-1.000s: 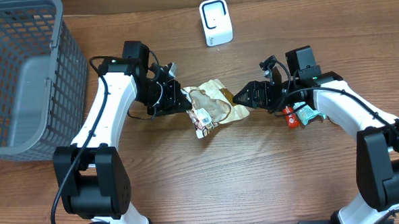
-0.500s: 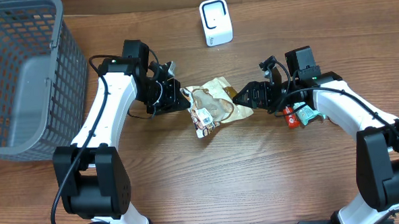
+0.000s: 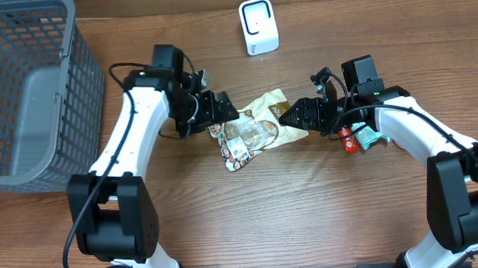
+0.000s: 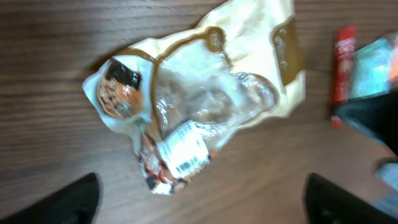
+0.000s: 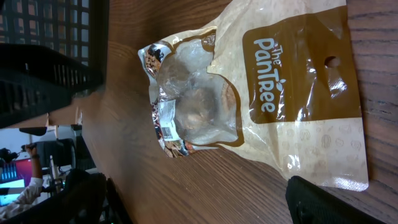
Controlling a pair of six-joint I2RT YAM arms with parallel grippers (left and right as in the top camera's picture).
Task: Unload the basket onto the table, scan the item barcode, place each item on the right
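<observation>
Snack bag [image 3: 251, 132] lies flat on table [image 3: 307, 220] btwn both grippers, barcode label [image 4: 186, 155] up; prob. light, soft, slick film, squashable inside; pinch flat header [image 5: 298, 93], not bulge; left gripper [image 3: 220, 117] jaws spread, empty; right gripper [image 3: 291, 115] same; vs 1 s ago: left was clamped on bag edge, now released, bag swung; scanner [image 3: 258, 26] well apart at back.

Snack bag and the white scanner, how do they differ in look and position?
The snack bag is cream and brown, partly clear and crumpled; the white scanner is a smooth rounded block. The snack bag lies between the left gripper and right gripper; the white scanner sits apart, farther back. Both rest on the table, neither held.
</observation>
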